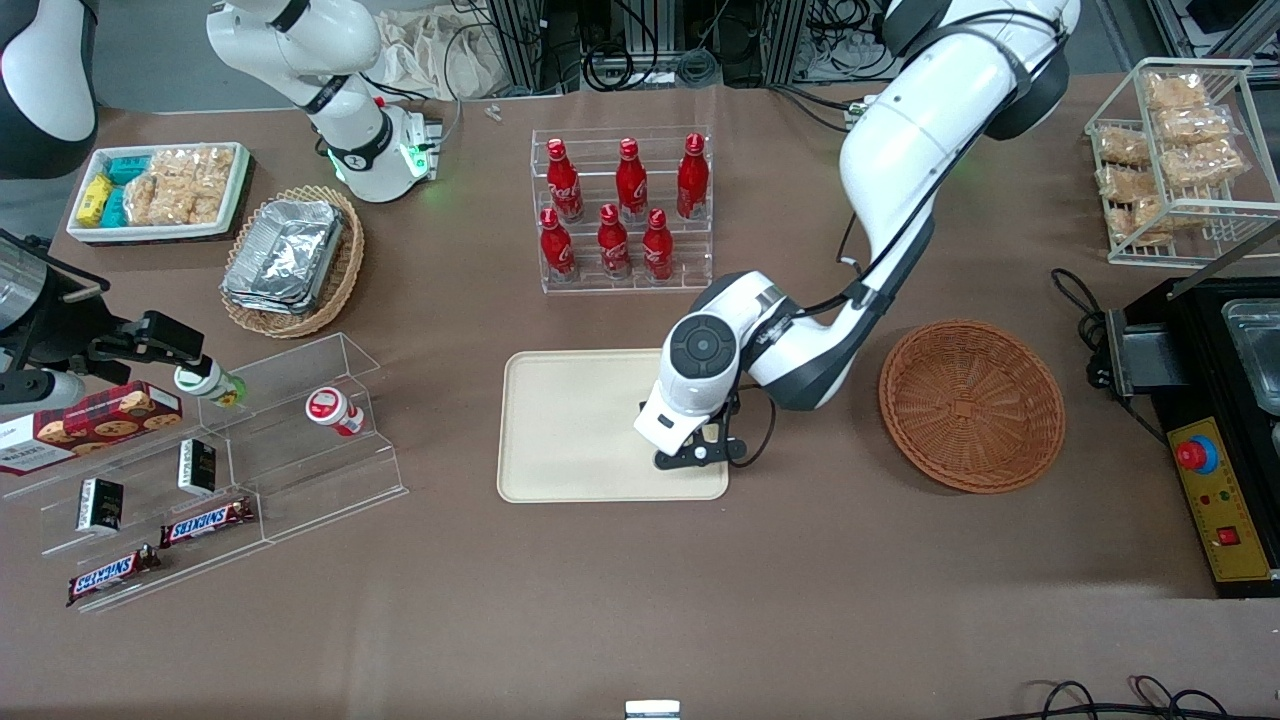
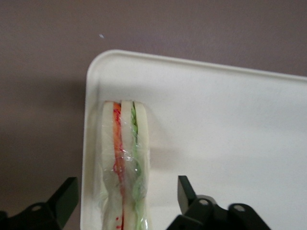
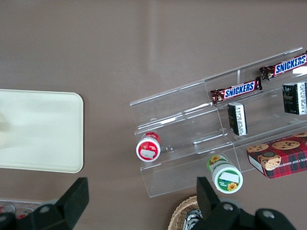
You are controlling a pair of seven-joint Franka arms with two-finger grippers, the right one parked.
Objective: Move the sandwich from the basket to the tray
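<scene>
The wrapped sandwich (image 2: 125, 163) lies on edge on the cream tray (image 2: 230, 124), close to a rounded corner and along a short rim. Its orange-red and green filling layers face the left wrist camera. My left gripper (image 2: 127, 183) is open, with one finger on each side of the sandwich and a gap between each finger and the wrap. In the front view the gripper (image 1: 700, 452) hangs low over the tray (image 1: 570, 420) at the corner nearest the basket and hides the sandwich. The round reddish-brown basket (image 1: 970, 405) is empty, toward the working arm's end.
A clear rack of red bottles (image 1: 625, 210) stands farther from the front camera than the tray. Clear shelves with snacks (image 1: 230, 460), a tan oval basket of foil containers (image 1: 290, 260) and a white snack bin (image 1: 160, 190) lie toward the parked arm's end. A black control box (image 1: 1220, 430) is beside the basket.
</scene>
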